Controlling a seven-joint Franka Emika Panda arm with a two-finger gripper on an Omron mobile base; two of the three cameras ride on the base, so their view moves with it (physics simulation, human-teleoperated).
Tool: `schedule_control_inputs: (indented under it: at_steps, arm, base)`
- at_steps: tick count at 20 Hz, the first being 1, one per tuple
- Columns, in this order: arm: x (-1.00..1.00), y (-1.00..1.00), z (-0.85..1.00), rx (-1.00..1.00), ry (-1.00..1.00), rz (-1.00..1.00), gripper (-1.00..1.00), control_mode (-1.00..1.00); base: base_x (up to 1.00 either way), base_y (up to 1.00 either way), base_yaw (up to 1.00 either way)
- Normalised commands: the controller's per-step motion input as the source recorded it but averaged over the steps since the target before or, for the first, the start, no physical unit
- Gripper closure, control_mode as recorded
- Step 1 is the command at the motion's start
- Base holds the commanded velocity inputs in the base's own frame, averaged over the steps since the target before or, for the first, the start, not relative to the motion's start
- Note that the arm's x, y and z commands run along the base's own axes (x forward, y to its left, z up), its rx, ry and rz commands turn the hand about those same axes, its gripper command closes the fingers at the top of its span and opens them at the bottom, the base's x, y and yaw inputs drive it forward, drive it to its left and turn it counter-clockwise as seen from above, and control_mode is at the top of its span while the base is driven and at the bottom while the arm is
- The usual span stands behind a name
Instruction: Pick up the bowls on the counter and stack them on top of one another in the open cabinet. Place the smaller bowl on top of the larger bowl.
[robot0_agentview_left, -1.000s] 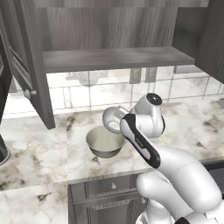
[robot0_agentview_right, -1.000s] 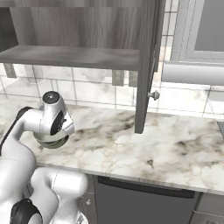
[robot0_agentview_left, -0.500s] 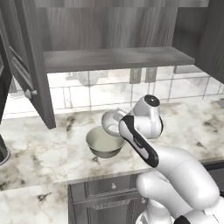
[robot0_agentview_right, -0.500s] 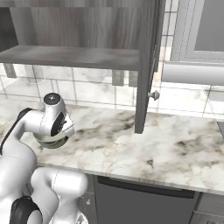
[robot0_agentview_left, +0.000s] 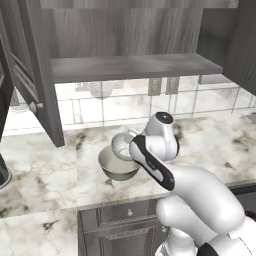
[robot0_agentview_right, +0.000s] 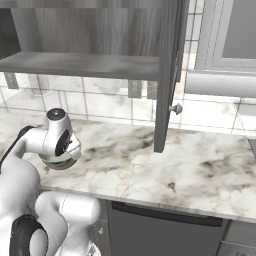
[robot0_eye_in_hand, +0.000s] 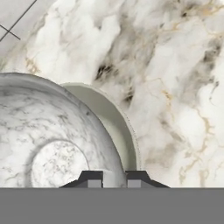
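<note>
Clearly the two dark fingertips (robot0_eye_in_hand: 92, 178) stand almost together in the hand view, with the rim of the smaller bowl (robot0_eye_in_hand: 52, 144) pinched between them, so the gripper (robot0_eye_in_hand: 113, 179) is nearly closed and has hold of this bowl by its edge. The bowl's inside is pale and mottled, with a round flat bottom. In the left base view the smaller bowl (robot0_agentview_left: 122, 144) is lifted off the counter (robot0_agentview_left: 45, 170) and tilted, and it hangs over the right rim of the larger bowl (robot0_agentview_left: 116, 167); I cannot tell if the two bowls touch. In the hand view a curved part of the larger bowl (robot0_eye_in_hand: 114, 127) shows just behind the small one, with its pale smooth inside. The larger bowl stands upright on the marble counter, near the front edge and roughly under the middle of the cabinet shelf. In the right base view only a small part of it (robot0_agentview_right: 56, 164) is seen below the white wrist, close to the left end of the counter (robot0_agentview_right: 165, 165). The arm comes from the lower right of the left base view and bends over the front edge of the counter to the bowls. Above the counter the open cabinet (robot0_agentview_left: 130, 65) has a flat dark grey shelf, and its door (robot0_agentview_left: 37, 75) hangs open on the left side with a round knob (robot0_agentview_left: 34, 106). In the right base view the other door (robot0_agentview_right: 167, 75) also stands open, with its knob (robot0_agentview_right: 175, 108) over the counter.
</note>
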Motion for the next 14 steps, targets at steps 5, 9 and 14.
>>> schedule_control_inputs:
  at_steps: [5, 9, 14]
  arm:
    - [0.0, 0.15, -0.17, -0.02, 0.08, 0.0, 1.0, -1.0]
    - [0.0, 0.14, -0.17, -0.02, 0.08, 0.0, 1.0, -1.0]
    - [0.0, 0.15, -0.14, -0.01, 0.07, 0.0, 1.0, -1.0]
  base:
    - [0.0, 0.0, 0.0]
    - [0.0, 0.0, 0.0]
    - [0.0, 0.0, 0.0]
